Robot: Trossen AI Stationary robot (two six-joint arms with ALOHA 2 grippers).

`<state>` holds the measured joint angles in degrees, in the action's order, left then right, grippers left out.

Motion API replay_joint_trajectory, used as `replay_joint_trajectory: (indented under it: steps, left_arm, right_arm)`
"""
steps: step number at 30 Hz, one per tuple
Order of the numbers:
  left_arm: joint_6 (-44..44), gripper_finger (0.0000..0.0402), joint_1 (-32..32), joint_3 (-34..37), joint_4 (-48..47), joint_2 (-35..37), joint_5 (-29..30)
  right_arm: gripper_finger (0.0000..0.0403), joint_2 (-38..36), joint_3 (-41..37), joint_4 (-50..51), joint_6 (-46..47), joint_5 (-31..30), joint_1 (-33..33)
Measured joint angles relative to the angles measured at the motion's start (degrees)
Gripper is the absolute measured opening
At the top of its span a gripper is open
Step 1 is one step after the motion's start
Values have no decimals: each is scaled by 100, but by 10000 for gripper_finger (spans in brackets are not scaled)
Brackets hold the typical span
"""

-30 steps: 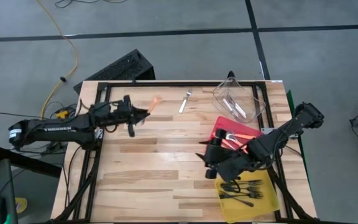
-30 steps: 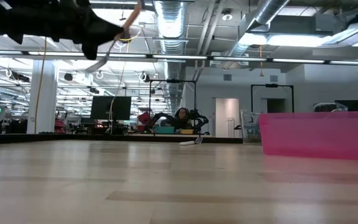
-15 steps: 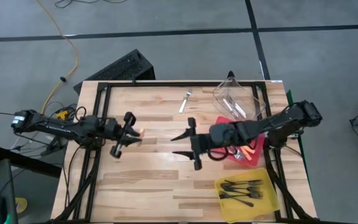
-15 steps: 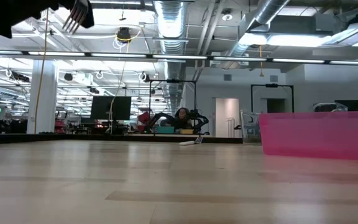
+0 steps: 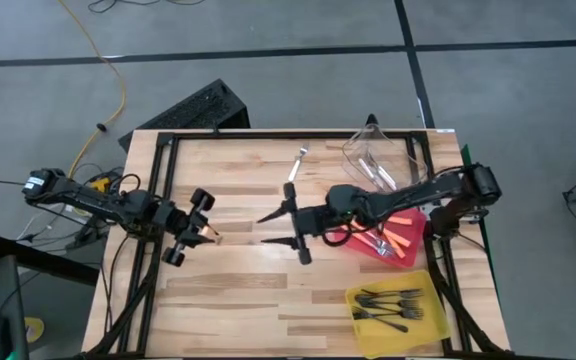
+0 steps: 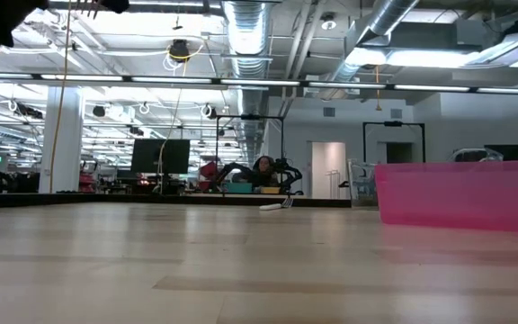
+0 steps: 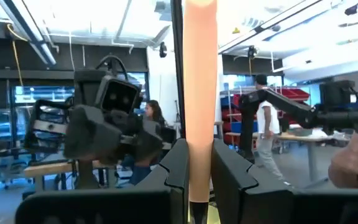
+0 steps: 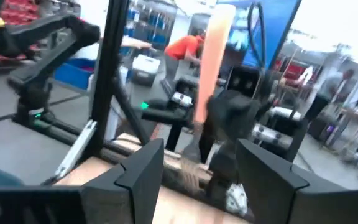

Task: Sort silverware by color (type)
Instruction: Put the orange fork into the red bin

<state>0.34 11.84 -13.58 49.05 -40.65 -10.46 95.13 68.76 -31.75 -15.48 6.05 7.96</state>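
Silverware, sort partly done. Yellow bin (image 5: pixel 423 322), lower right of the high view, holds a cluster of black forks (image 5: pixel 390 304). Red bin (image 5: pixel 408 228), right of centre, holds orange-handled forks (image 5: pixel 400 241), partly hidden under the right arm. Clear bin (image 5: pixel 416 162), upper right, holds pale forks (image 5: pixel 376 172). One pale fork (image 5: pixel 296 163) lies loose on the table (image 5: pixel 248 290), upper centre, just beside the clear bin.

Left gripper (image 5: pixel 206 230), left of centre, is raised off the table. Its fingers (image 7: pixel 229 163) are pressed onto the handle of an orange fork (image 7: pixel 199 93); in the left wrist view the handle stands straight up between them. In the high view only a small orange tip shows at the gripper.

Right gripper (image 5: pixel 273 228), centre of the frame, points toward the left one. Its fingers (image 8: pixel 140 163) are partly open with nothing between them. In the right wrist view the orange handle (image 8: pixel 209 56) shows ahead, beyond the fingers, held in the other gripper.

Low view: table bare in the foreground, red bin wall at right, pale fork far off at centre.

Judgement: most pieces are already binned by kind. Two are left: the held orange fork, which belongs in the red bin, and the loose pale fork, which belongs in the clear bin. The two grippers face each other, so a hand-over across the table looks likely, though it is not begun.
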Motion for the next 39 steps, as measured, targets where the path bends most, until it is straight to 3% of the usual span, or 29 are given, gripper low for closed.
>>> replay_joint_trajectory:
  steps: [4, 19, 34, 39]
  left_arm:
    - [-236, 24, 0, -2, 56, -231, -100]
    - [-417, 25, 7, -4, 636, -972, -378]
    - [-501, 25, 2, -4, 560, -1118, -323]
    - [-557, 25, -1, -7, 552, -1209, -284]
  right_arm:
    - [230, 464, 442, 2, -96, 53, -78]
    - [274, 1399, 2028, 463, 44, 1457, -131]
    - [274, 2070, 2769, 664, 216, 1902, -130]
    - [240, 2065, 2791, 638, 212, 1956, -121]
